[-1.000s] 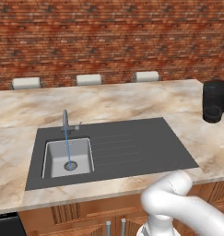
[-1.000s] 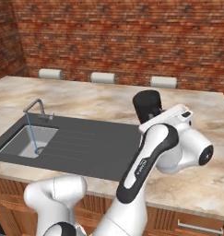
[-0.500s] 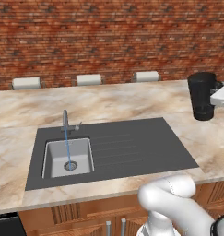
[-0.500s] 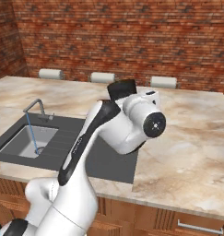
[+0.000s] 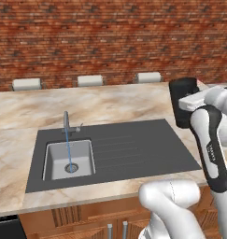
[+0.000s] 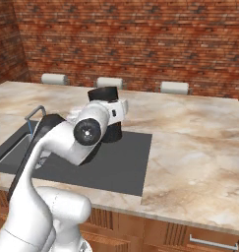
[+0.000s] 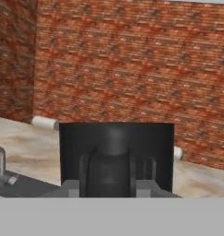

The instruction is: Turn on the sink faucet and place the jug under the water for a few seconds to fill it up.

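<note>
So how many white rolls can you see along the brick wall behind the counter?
3, spaced along the wall: left roll, middle roll behind the sink, right roll. More may lie outside the pictures.

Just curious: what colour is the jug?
Glossy black jug, clearest in the left base view.

One marking is present: small light lettering on a black panel of the robot arm's link [image 5: 211, 150]. It is too small to read. No other text visible.

White arm bent at elbow, hand [image 7: 108, 186] level — fingers clamped
</note>
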You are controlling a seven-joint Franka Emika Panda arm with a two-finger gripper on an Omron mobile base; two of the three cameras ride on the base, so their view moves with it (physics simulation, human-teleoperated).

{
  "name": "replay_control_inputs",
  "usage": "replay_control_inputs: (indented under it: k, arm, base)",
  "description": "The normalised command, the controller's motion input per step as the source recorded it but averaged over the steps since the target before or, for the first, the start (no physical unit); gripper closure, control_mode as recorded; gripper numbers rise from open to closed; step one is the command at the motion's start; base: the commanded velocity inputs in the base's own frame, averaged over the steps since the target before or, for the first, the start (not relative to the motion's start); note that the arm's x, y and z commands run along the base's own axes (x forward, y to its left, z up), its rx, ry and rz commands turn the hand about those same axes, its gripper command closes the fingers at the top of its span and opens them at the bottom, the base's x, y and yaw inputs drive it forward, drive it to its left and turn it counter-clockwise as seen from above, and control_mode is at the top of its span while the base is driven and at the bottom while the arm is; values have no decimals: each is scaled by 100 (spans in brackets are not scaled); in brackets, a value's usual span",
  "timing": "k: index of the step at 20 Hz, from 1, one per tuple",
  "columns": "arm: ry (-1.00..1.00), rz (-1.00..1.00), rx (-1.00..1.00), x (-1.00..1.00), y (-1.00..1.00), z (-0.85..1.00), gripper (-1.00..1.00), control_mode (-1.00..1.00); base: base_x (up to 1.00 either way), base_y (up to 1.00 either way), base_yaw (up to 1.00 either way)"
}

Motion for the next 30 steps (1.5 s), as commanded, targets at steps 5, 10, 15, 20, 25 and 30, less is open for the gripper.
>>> replay_control_inputs:
  k: [5,10,15,20,25,30]
  arm:
    - [1,-29,8,-7,100,0,100,-100]
    - [5,-30,7,-4,100,0,100,-100]
    - [3,-26,7,-8,98,-11,100,-100]
    - [0,-21,6,-1,93,-25,100,-100]
    - [0,-14,1,0,78,-37,100,-100]
    - [0,-5,3,1,43,-40,100,-100]
  base:
    - [0,0,0]
    - [0,0,0]
    - [0,0,0]
    - [0,0,0]
    - [0,0,0]
    - [0,0,0]
